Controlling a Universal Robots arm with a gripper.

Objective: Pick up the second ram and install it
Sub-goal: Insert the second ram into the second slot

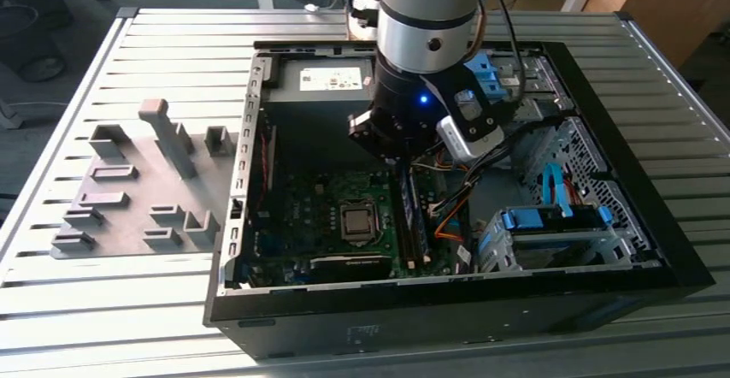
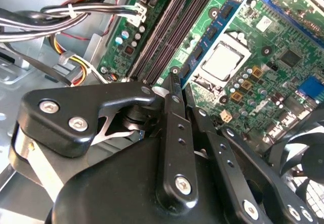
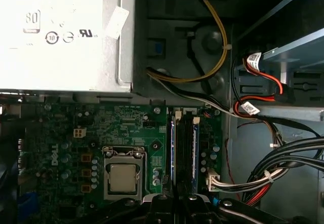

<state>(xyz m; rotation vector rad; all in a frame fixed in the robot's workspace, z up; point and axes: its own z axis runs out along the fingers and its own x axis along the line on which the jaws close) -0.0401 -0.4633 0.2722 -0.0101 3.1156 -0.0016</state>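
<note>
My gripper (image 2: 176, 77) is inside the open computer case (image 1: 638, 250), low over the motherboard (image 3: 66, 148). Its fingers (image 2: 172, 112) are nearly closed, with the second ram between them. Their tips hang just over one end of the memory slots. The second ram (image 3: 180, 148) is held edge-on above the board beside the processor socket (image 3: 123, 177), a long dark strip close against another stick. In the exterior view the ram (image 1: 411, 220) runs out from under the gripper (image 1: 394, 157) toward the case front.
The silver power supply (image 3: 61, 31) sits at the back of the case. Bundled black, yellow and red cables (image 3: 283, 168) lie beside the slots. A drive cage with blue clips (image 1: 559, 233) fills one side. A grey tray with upright blocks (image 1: 137, 181) lies outside on the slatted table.
</note>
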